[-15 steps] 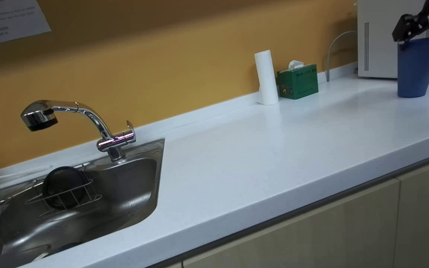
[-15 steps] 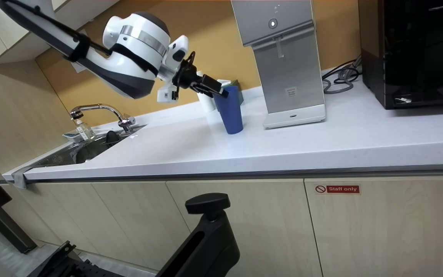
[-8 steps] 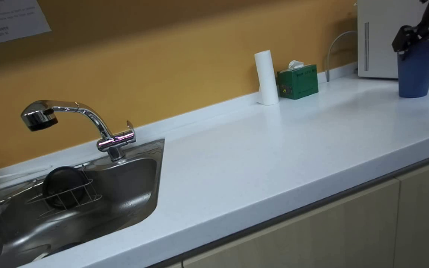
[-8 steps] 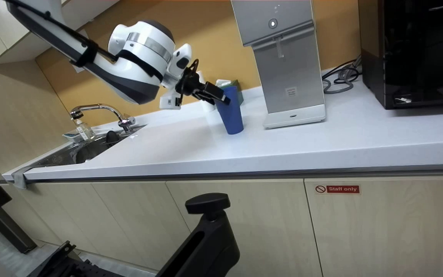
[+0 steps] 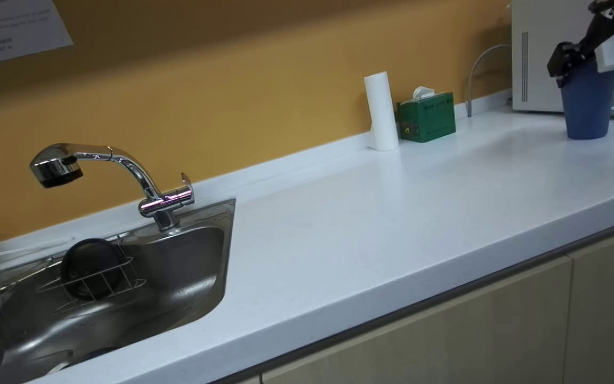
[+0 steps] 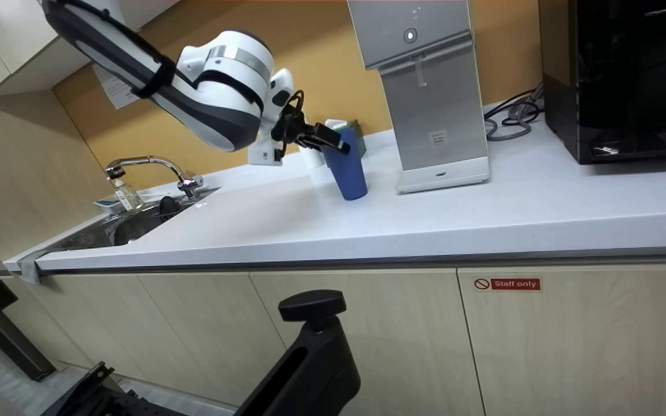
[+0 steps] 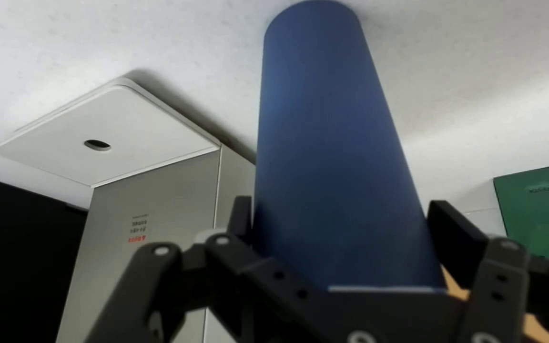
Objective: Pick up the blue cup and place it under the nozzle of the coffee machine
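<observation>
The dark-blue tapered cup (image 5: 587,104) stands near the right side of an exterior view, leaning slightly left there. It also shows in the wrist view (image 7: 327,143), its base on or just above the counter. My gripper (image 6: 344,144) is at the cup's rim, with one finger on each side. In the wrist view the gripper (image 7: 341,219) fingers are spread to about the cup's width and lie close against it. I cannot tell whether they press on it. The tall grey-white coffee machine (image 6: 437,115) stands right of the cup, with its nozzle (image 6: 420,70) above a white base (image 6: 446,174).
A green tissue box (image 5: 427,117) and a white paper roll (image 5: 381,112) stand by the wall. A sink (image 5: 179,277) with a faucet (image 5: 163,200) lies farther along the counter (image 5: 392,213). A black appliance (image 6: 633,81) and grey cables (image 6: 518,115) are beyond the machine.
My gripper has come down over the cup's rim and shifted sideways. The cup's top has moved left and the cup now leans in an exterior view, its base shifted only slightly.
</observation>
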Controlling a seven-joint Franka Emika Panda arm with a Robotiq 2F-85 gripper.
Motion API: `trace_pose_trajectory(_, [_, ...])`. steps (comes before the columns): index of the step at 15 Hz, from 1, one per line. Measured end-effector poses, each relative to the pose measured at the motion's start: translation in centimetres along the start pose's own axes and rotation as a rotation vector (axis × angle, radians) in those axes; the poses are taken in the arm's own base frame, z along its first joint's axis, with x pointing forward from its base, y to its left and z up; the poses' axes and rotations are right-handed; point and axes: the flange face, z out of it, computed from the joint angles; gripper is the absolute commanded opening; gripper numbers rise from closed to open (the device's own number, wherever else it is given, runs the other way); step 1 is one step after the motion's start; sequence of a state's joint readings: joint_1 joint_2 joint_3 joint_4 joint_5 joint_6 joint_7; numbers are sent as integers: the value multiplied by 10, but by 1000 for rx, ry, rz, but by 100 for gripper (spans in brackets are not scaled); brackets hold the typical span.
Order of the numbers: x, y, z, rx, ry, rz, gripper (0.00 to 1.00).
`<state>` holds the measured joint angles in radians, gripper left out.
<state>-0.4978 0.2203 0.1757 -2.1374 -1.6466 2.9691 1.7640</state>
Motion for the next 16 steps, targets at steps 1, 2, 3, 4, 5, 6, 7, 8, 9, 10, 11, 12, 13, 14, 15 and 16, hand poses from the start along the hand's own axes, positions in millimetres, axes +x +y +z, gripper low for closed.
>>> trace_pose_trajectory(1, [2, 0, 1, 1, 9, 6, 60])
trace_pose_trajectory(2, [3, 0, 3, 1, 14, 13, 57])
trace_pose_trajectory(3, [4, 0, 4, 0, 21, 20, 52])
trace_pose_trajectory(4, [5, 1, 5, -3, 27, 27, 49])
trace_pose_trajectory(5, [6, 3, 6, -8, 34, 33, 45])
trace_pose_trajectory(6, [7, 4, 7, -14, 39, 43, 45])
trace_pose_trajectory(7, [8, 6, 7, -16, 45, 50, 45])
trace_pose_trajectory(8, [10, 8, 7, -19, 49, 62, 43])
trace_pose_trajectory(9, [13, 10, 5, -22, 55, 75, 42])
trace_pose_trajectory(10, [16, 13, 3, -25, 61, 85, 42])
trace_pose_trajectory(11, [19, 17, 0, -30, 68, 94, 42])
trace_pose_trajectory(12, [24, 22, -4, -37, 78, 105, 42])
trace_pose_trajectory(13, [28, 28, -8, -45, 87, 119, 42])
trace_pose_trajectory(14, [33, 35, -13, -56, 95, 138, 42])
trace_pose_trajectory(15, [37, 42, -17, -68, 102, 160, 42])
trace_pose_trajectory(16, [42, 50, -20, -80, 107, 187, 42])
